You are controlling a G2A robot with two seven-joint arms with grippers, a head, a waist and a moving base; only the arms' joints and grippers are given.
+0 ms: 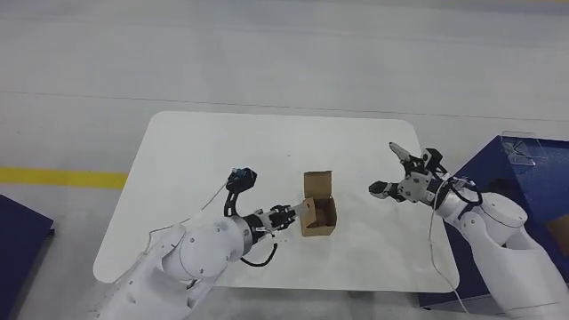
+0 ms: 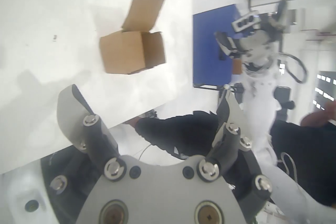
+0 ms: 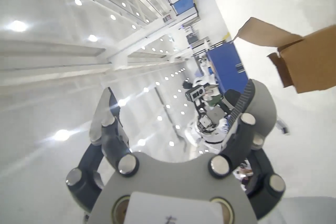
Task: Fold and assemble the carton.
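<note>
A small brown carton [image 1: 318,215] stands upright on the white table [image 1: 222,151], near the front middle. Its lid flap [image 1: 317,183] sticks up open on the far side, and a side flap is open too. My left gripper [image 1: 283,216] is open just off the carton's left side, not touching it. In the left wrist view the carton [image 2: 132,53] lies a short way beyond my left gripper [image 2: 149,104]. My right gripper [image 1: 389,172] is open, off to the carton's right with a clear gap. In the right wrist view the carton [image 3: 309,62] sits past one side of my right gripper [image 3: 178,101].
The table's front edge runs under my left arm; my right arm reaches in over the right edge. A blue panel [image 1: 524,169] stands past the table's right edge, another blue block [image 1: 18,231] at the far left. The table's back half is bare white surface.
</note>
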